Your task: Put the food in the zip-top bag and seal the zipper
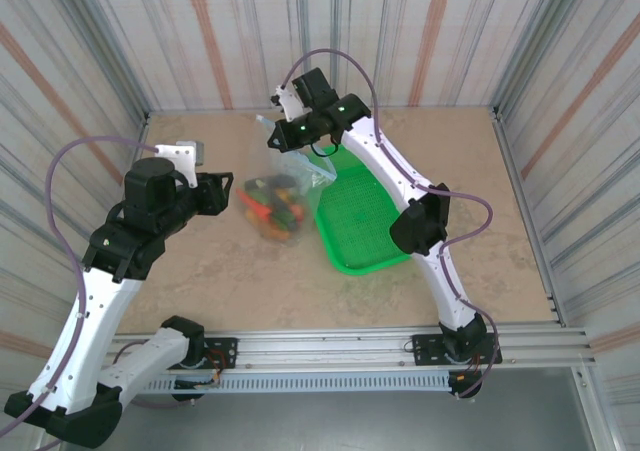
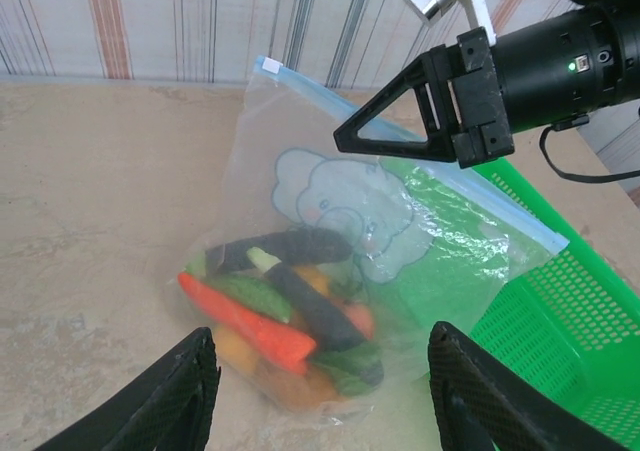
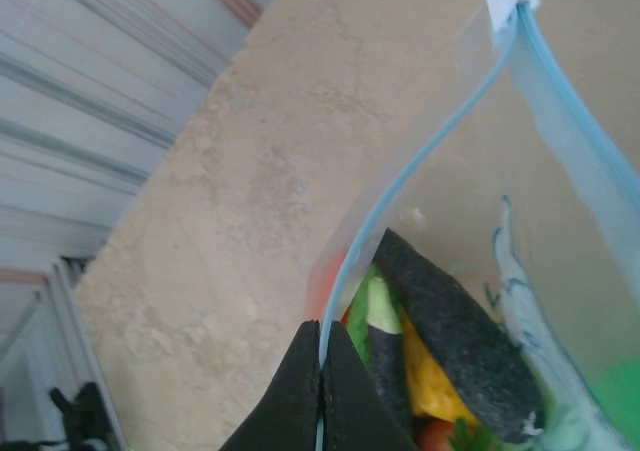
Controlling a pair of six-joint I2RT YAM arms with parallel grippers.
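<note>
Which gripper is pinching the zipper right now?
The right gripper: its jaws are shut on the zipper, with the blue strip running out between them. The left gripper stands open by the bag, gripping nothing.

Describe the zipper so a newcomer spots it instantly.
On the tan table, beside the green basket, sits a clear bag of toy food. The zipper is the thin light-blue strip along its top edge, pinched by the right end effector. Unlike the blue elephant print below, it is one solid band.
</note>
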